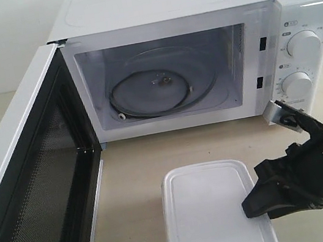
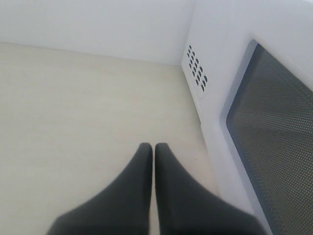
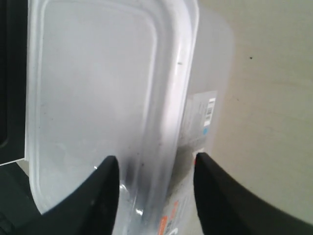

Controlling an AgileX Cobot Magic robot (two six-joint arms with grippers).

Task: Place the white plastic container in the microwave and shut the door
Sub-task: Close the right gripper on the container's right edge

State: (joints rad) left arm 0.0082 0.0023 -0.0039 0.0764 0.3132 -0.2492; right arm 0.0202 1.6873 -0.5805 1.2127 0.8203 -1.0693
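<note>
The white plastic container (image 1: 211, 212) lies flat on the table in front of the microwave (image 1: 178, 0), its lid (image 3: 98, 98) on. My right gripper (image 1: 253, 205) is at the container's right edge. It stands open (image 3: 155, 164), one finger over the lid and the other beside the labelled side wall. The door (image 1: 29, 180) is swung wide open to the left, its black mesh inner face showing. The glass turntable (image 1: 156, 91) is bare. My left gripper (image 2: 153, 147) is shut and empty over the table, next to the door's outer window (image 2: 274, 142).
Two round dials (image 1: 304, 44) sit on the microwave's right panel. The vented side wall (image 2: 198, 73) of the microwave is close to the left gripper. The open door stands along the left of the table in front of the oven.
</note>
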